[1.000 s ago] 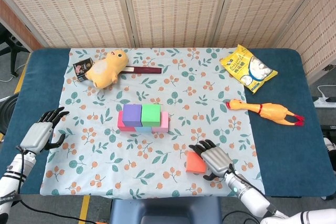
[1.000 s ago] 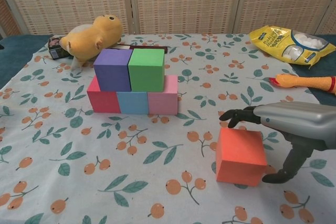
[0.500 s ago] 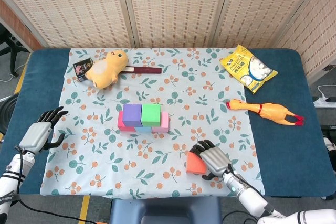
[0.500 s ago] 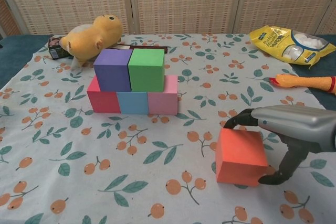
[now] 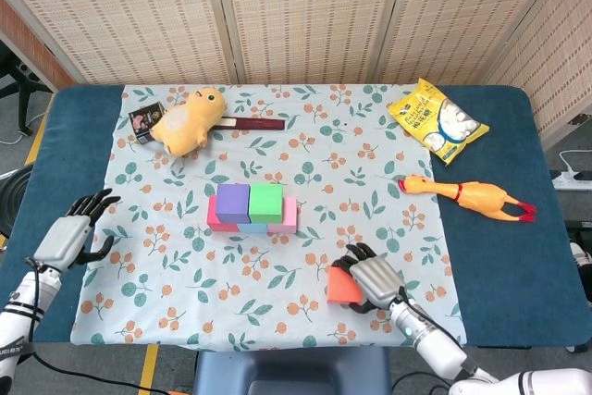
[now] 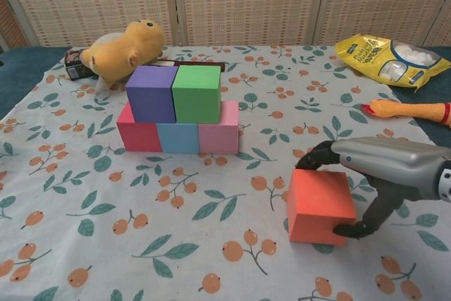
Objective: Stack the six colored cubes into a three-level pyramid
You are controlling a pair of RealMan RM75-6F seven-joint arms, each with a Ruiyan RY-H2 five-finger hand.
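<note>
Mid-table stands a two-level stack: a red cube [image 6: 139,135], a light blue cube [image 6: 177,137] and a pink cube [image 6: 218,135] in a row, with a purple cube [image 6: 151,93] and a green cube [image 6: 196,93] on top. An orange cube [image 6: 318,206] sits on the cloth near the front right, also seen as the orange cube [image 5: 344,286] from the head. My right hand [image 6: 384,167] grips it, fingers curled over its far top edge and thumb pressed on its near right side. My left hand [image 5: 69,236] rests open at the table's left edge, holding nothing.
A yellow plush hamster [image 5: 188,120], a small dark box [image 5: 145,120] and a dark bar [image 5: 250,124] lie at the back left. A yellow snack bag [image 5: 437,120] and a rubber chicken [image 5: 467,195] lie at the right.
My right hand has closed around the orange cube, with the thumb coming in against its side. The cube has shifted slightly left. The left hand has not moved.
</note>
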